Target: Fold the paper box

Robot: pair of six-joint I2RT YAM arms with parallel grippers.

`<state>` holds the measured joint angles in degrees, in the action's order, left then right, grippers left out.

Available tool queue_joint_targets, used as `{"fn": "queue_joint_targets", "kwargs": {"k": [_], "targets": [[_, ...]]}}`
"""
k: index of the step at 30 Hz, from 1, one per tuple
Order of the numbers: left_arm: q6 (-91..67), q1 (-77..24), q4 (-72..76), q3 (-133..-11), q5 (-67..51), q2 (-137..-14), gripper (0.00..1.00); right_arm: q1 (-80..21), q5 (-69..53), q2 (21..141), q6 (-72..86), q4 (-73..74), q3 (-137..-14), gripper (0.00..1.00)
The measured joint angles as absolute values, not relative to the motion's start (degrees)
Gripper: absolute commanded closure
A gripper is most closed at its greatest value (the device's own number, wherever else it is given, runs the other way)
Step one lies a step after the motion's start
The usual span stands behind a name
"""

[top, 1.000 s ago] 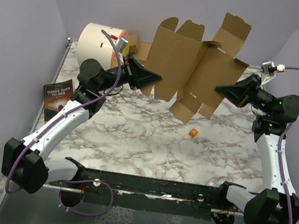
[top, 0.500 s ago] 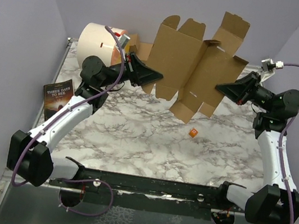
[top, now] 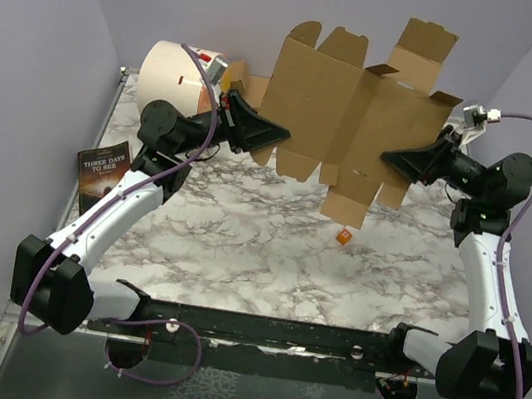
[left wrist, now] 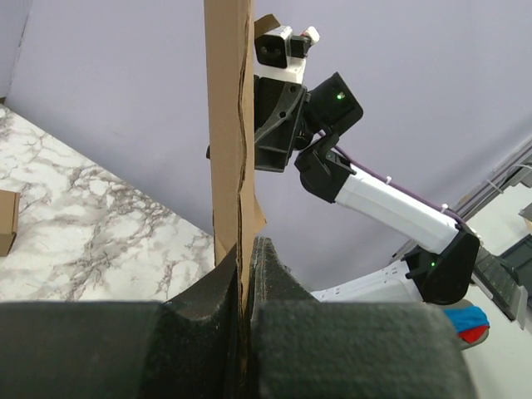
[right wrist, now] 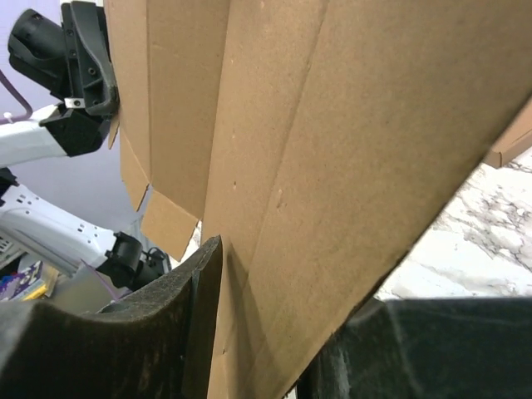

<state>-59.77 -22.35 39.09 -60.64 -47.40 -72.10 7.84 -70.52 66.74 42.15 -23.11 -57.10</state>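
Observation:
A flat brown cardboard box blank (top: 351,112) hangs in the air over the back of the marble table, held between both arms. My left gripper (top: 278,138) is shut on its left edge. In the left wrist view the board (left wrist: 229,125) stands edge-on between the black fingers (left wrist: 274,274). My right gripper (top: 392,160) is partly open and closing on the board's right side. In the right wrist view the board (right wrist: 332,141) fills the frame and passes between the fingers (right wrist: 204,291). Several flaps stick out at the top and bottom.
A large cream cylinder (top: 179,75) lies at the back left with a small cardboard box (top: 253,88) beside it. A dark book (top: 102,169) lies at the left edge. A small orange cube (top: 343,237) sits mid-table under the board.
The left gripper has stayed shut; the right has opened partway and is closing again. The board has spread flatter and swung to the right, its lower flap now hanging just above the orange cube.

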Motion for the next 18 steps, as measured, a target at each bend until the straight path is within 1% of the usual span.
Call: {"fn": "queue_joint_targets", "kwargs": {"k": [1, 2, 4, 5, 6, 9, 10, 12, 14, 16, 18], "targets": [[-59.88, -22.35, 39.40, -60.62, -47.42, -72.10, 1.00, 7.84, -70.52, 66.78, 42.94, -23.81, -57.10, 0.70], [-59.96, -22.35, 39.55, -60.62, -47.44, -72.07, 1.00, 7.84, -70.54, 66.85, 43.94, -24.64, -57.10, 0.78], [-60.14, -22.35, 39.83, -60.62, -47.48, -72.01, 1.00, 7.84, -70.57, 66.98, 46.35, -27.24, -56.90, 0.91], [-60.14, -22.35, 39.94, -60.62, -47.53, -71.94, 1.00, 7.84, -70.65, 67.02, 48.03, -29.08, -56.62, 0.96], [-60.14, -22.35, 39.97, -60.62, -47.55, -71.90, 1.00, 7.84, -70.76, 67.02, 49.19, -30.48, -56.34, 0.99], [-59.40, -22.33, 39.46, -60.62, -47.55, -71.70, 1.00, 7.66, -71.29, 67.02, 52.62, -33.93, -55.59, 0.99], [-59.07, -22.33, 39.09, -60.62, -47.57, -71.66, 0.97, 7.55, -71.46, 67.02, 53.78, -35.16, -55.40, 0.99], [-58.22, -22.02, 38.17, -60.62, -47.55, -71.37, 0.85, 7.55, -71.79, 67.02, 55.20, -36.80, -55.13, 0.99], [-57.47, -21.56, 37.63, -60.62, -47.55, -71.13, 0.78, 7.55, -71.92, 66.98, 56.03, -37.93, -54.98, 0.99], [-56.82, -20.78, 36.64, -60.62, -47.59, -70.89, 0.72, 7.55, -72.01, 66.94, 56.45, -38.72, -54.89, 0.99], [-56.16, -20.08, 35.64, -60.77, -47.77, -70.81, 0.70, 7.55, -72.23, 66.83, 56.71, -39.09, -54.89, 0.99]]}}
